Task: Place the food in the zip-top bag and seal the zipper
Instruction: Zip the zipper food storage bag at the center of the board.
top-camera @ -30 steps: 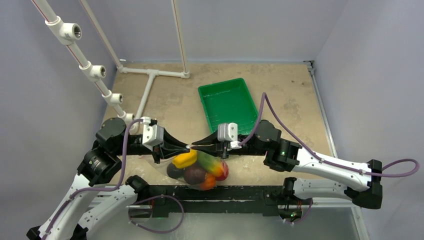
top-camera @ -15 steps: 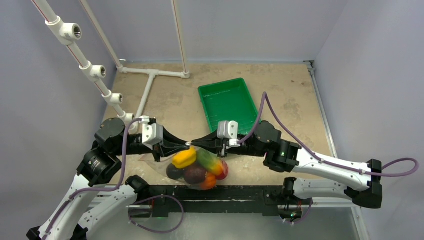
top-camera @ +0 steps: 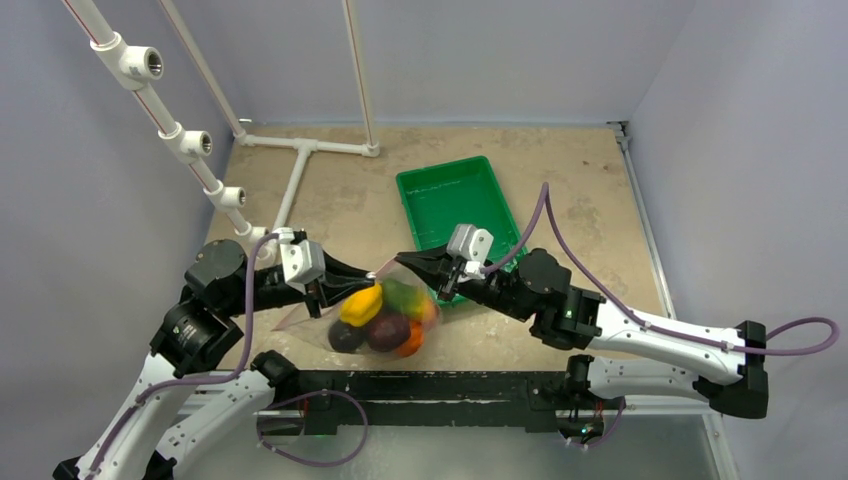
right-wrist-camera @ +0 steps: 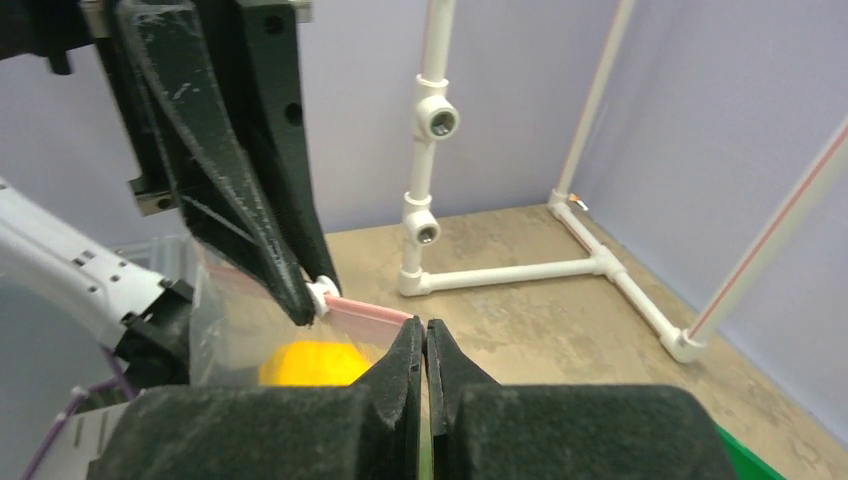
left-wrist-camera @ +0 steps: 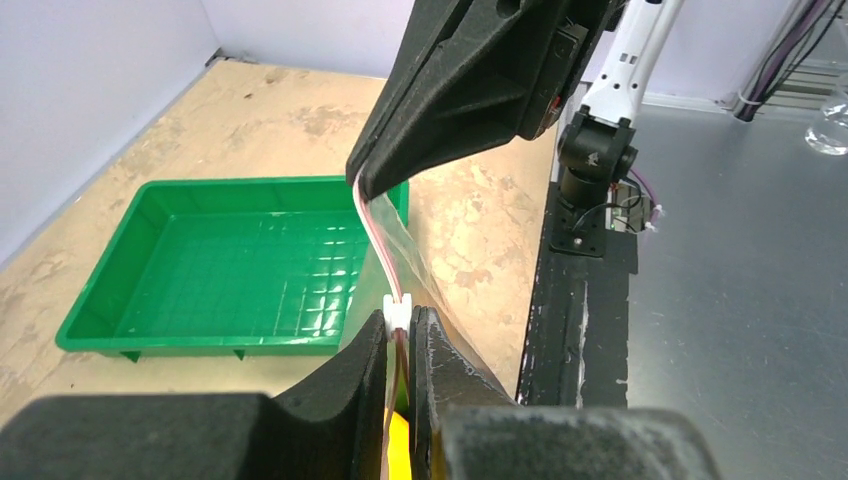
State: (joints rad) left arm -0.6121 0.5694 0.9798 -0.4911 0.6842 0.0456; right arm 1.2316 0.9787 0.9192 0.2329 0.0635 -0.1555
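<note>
My left jaws and right jaws are each clamped on the zipper (left-wrist-camera: 377,228). It runs taut from one tip to the other, just off the green tray's (top-camera: 455,195) near-left corner. The zip-top bag (top-camera: 325,312) hangs beneath it with the food (top-camera: 362,305) inside. The left jaws sit right at the white slider (left-wrist-camera: 398,314), so I judge them better placed to seal.
</note>
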